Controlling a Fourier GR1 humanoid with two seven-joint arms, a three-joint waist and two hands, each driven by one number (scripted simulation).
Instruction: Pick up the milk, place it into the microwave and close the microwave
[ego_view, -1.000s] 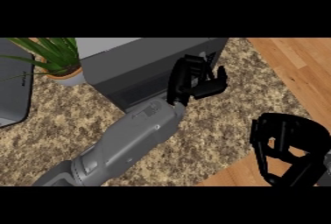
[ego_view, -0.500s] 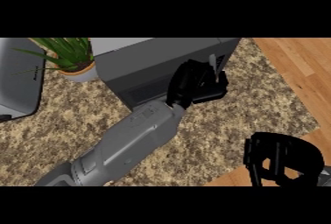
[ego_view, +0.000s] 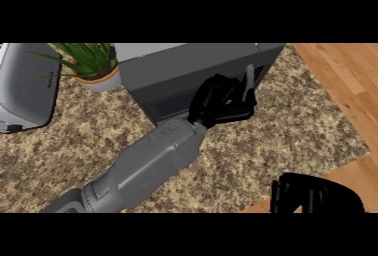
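Currently you are closing the microwave (ego_view: 184, 75): left hand (ego_view: 221, 102), fingers relaxed, is pressing its front. Milk is not showing, presumably inside. Right hand (ego_view: 314, 196), state unreadable, is idling below the microwave.

A grey forearm reaches diagonally up from the lower left across the speckled brown granite counter (ego_view: 295, 130), and its black left hand (ego_view: 220, 102) lies against the front of the dark grey box-shaped microwave (ego_view: 184, 70), fingers curled beside the slim upright silver handle (ego_view: 249, 80). A green leafy plant in a pale round pot (ego_view: 96, 75) stands just left of the microwave, with a grey rounded appliance (ego_view: 26, 90) at the far left edge. The black right hand (ego_view: 314, 195) shows at the lower right edge, over the counter's border with the wooden floor (ego_view: 339, 70).
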